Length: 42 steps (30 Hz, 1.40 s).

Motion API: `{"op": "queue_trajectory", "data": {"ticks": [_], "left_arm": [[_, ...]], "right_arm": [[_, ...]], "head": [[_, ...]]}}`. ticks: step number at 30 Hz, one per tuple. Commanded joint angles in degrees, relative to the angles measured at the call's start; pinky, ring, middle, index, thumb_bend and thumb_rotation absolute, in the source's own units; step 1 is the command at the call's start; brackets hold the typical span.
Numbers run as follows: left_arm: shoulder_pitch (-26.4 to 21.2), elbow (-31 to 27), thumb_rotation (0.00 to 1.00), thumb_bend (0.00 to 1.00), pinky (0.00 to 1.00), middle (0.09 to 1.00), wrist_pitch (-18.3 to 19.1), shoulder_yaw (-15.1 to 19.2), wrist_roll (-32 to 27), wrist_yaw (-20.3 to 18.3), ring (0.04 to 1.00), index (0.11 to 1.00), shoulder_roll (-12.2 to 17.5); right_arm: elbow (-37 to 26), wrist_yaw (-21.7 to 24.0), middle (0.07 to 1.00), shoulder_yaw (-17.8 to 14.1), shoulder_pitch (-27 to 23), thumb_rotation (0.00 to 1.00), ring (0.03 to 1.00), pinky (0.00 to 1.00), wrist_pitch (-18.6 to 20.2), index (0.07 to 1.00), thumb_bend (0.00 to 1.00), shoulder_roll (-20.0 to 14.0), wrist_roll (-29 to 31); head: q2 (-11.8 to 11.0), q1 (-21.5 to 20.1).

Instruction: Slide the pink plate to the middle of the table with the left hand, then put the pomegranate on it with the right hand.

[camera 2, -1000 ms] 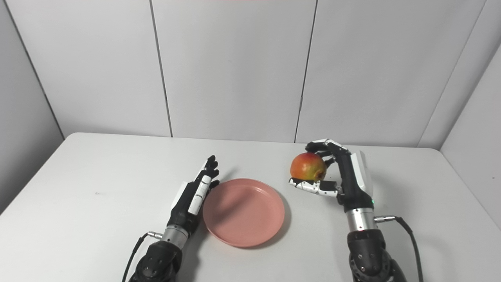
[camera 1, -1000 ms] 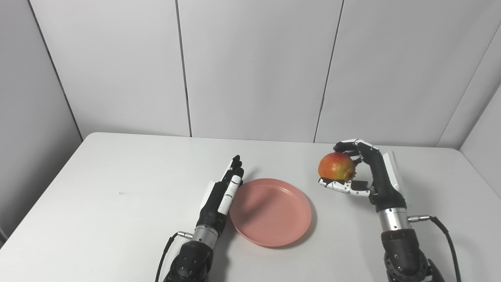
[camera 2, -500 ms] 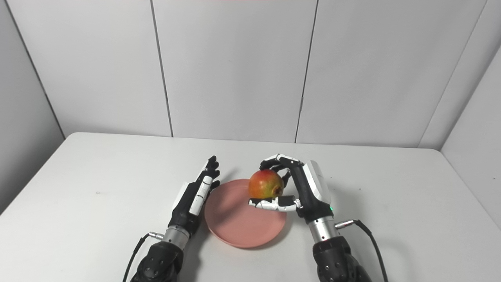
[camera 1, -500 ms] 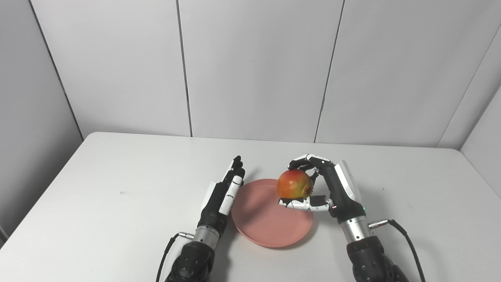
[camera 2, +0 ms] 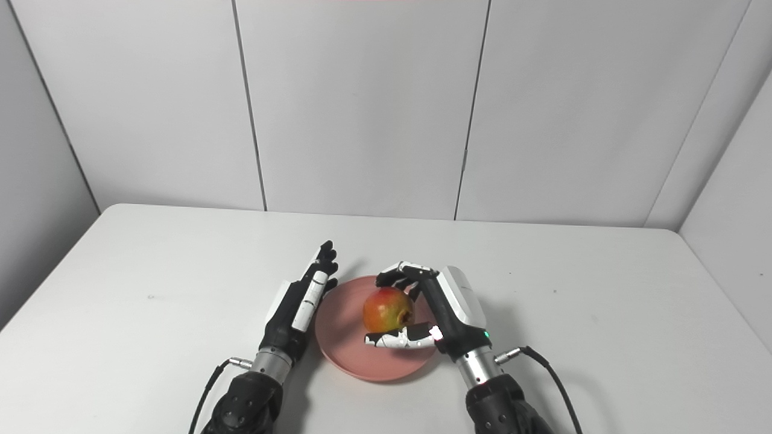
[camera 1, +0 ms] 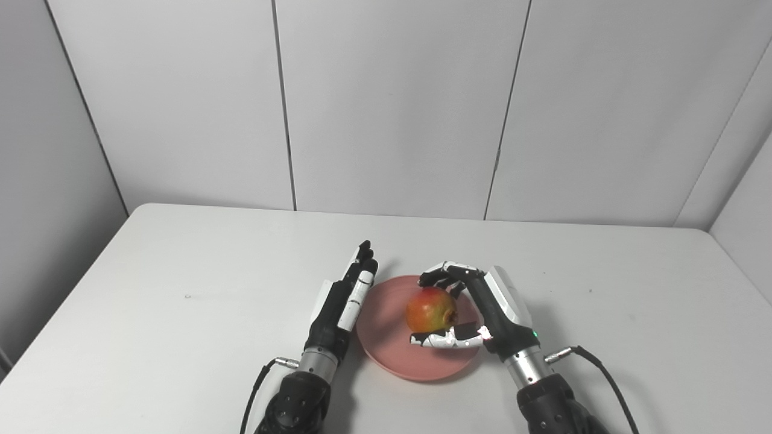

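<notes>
A: Biggest first, what's there?
B: Flat white desk (camera 1: 151,313) w/ rounded corners, grey panel wall (camera 1: 392,102) behind.

A: Next?
B: Round pink plastic plate (camera 1: 386,352), approx mid-desk, lying flat between the two hands.

A: Left hand?
B: Black-and-white left hand (camera 1: 341,301) stands on edge right beside the plate's left rim, fingers straight & close together, pointing away, holding nothing. Can't tell if it touches the rim.

A: Right hand?
B: Black-and-white right hand (camera 1: 476,313) is over the plate's right part, fingers curled over the top & thumb under, clamped on the fruit.

A: And the fruit?
B: Round red-yellow pomegranate (camera 1: 431,308) is in that grip, above the plate's inside. Can't tell if it rests on the plate.
</notes>
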Motion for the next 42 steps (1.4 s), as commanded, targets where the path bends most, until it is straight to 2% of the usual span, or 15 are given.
{"op": "queue_trajectory", "data": {"ticks": [1,5,10,12,14,15,16,17,19,21,22,25,29,36,42], "left_arm": [[0.1,-0.9,1.0,0.55,0.95,0.997,-0.2,-0.1,0.3,0.3,0.978,0.983,0.0],[0.2,-1.0,1.0,0.55,0.95,0.999,-0.2,0.1,0.0,0.2,0.98,0.983,0.1],[0.2,-1.1,1.0,0.55,0.94,0.997,0.1,0.2,-0.2,0.1,0.978,0.982,0.1],[0.3,-1.2,1.0,0.55,0.94,0.999,0.4,0.1,0.1,0.2,0.981,0.986,0.2],[0.3,-1.3,1.0,0.55,0.95,0.999,0.5,-0.1,0.5,0.3,0.982,0.985,0.4],[0.3,-1.2,1.0,0.55,0.95,1.0,0.3,-0.1,0.5,0.2,0.982,0.985,0.4],[0.3,-1.2,1.0,0.55,0.95,1.0,0.2,-0.1,0.4,0.2,0.982,0.985,0.4],[0.4,-1.2,1.0,0.55,0.95,1.0,0.2,-0.1,0.4,0.2,0.983,0.985,0.4],[0.4,-1.3,1.0,0.56,0.95,1.0,0.3,-0.1,0.3,0.2,0.985,0.986,0.3],[0.4,-1.4,1.0,0.57,0.96,1.0,0.4,-0.1,0.2,0.1,0.985,0.987,0.3],[0.4,-1.5,1.0,0.56,0.96,1.0,0.5,-0.1,0.2,0.1,0.986,0.988,0.4],[0.6,-1.8,1.0,0.56,0.95,1.0,0.7,-0.1,0.1,0.0,0.985,0.988,0.4],[0.6,-1.9,1.0,0.55,0.95,0.999,0.6,0.0,0.0,0.0,0.979,0.987,0.5],[1.0,-2.8,1.0,0.55,0.94,0.997,1.1,0.3,-0.2,-0.1,0.973,0.984,0.8],[1.1,-3.2,1.0,0.56,0.93,1.0,1.5,0.9,-0.9,-0.7,0.975,0.987,1.8]], "right_arm": [[-0.6,-1.4,0.488,0.0,-1.8,0.0,0.411,0.43,-3.8,0.533,0.51,-0.1,-0.4],[0.1,-1.4,0.488,0.5,-2.0,0.0,0.392,0.38,-4.0,0.548,0.51,-0.6,-1.9],[0.9,-2.9,0.498,0.7,-2.4,0.0,0.404,0.41,-5.2,0.539,0.51,-1.0,-4.5],[0.8,-3.0,0.498,0.8,-2.5,0.0,0.467,0.51,-5.2,0.513,0.52,-1.2,-5.4],[0.7,-3.3,0.503,1.0,-2.4,0.0,0.613,0.61,-5.4,0.493,0.52,-1.5,-6.4],[0.7,-3.7,0.504,1.1,-2.4,0.0,0.62,0.62,-5.6,0.491,0.52,-1.5,-7.0],[0.7,-4.0,0.604,1.1,-2.4,0.09,0.651,0.64,-5.6,0.494,0.51,-1.6,-7.6],[0.5,-4.2,0.655,1.2,-2.4,0.12,0.678,0.66,-5.6,0.496,0.51,-1.6,-7.9],[-0.1,-3.7,0.743,1.3,-2.1,0.15,0.737,0.67,-5.1,0.498,0.5,-1.8,-8.0],[-1.2,-2.6,0.77,1.3,-1.9,0.16,0.758,0.68,-4.7,0.498,0.5,-2.0,-7.6],[-1.7,-2.0,0.814,1.4,-1.8,0.34,0.806,0.73,-4.4,0.622,0.55,-2.1,-7.4],[-3.0,-0.3,0.916,1.5,-1.5,0.63,0.913,0.87,-5.9,0.821,0.61,-2.8,-5.8],[-4.3,0.7,0.972,0.9,-0.7,0.78,0.967,0.96,-6.8,0.929,0.62,-2.7,-1.9],[-5.4,2.8,1.0,-1.7,0.5,0.9,0.986,0.94,-6.1,0.998,0.61,-2.2,6.3],[-5.0,4.4,1.0,-4.5,1.3,0.91,0.998,0.98,-4.8,1.0,0.64,-0.6,12.6]], "head": [[0.1,0.0],[0.2,-0.2],[0.4,-0.2],[0.4,-0.3],[0.4,-0.4],[0.4,-0.4],[0.4,-0.4],[0.5,-0.3],[0.5,-0.3],[0.5,-0.3],[0.6,-0.3],[0.7,-0.3],[0.8,-0.4],[1.3,-0.6],[1.7,-1.7]]}}
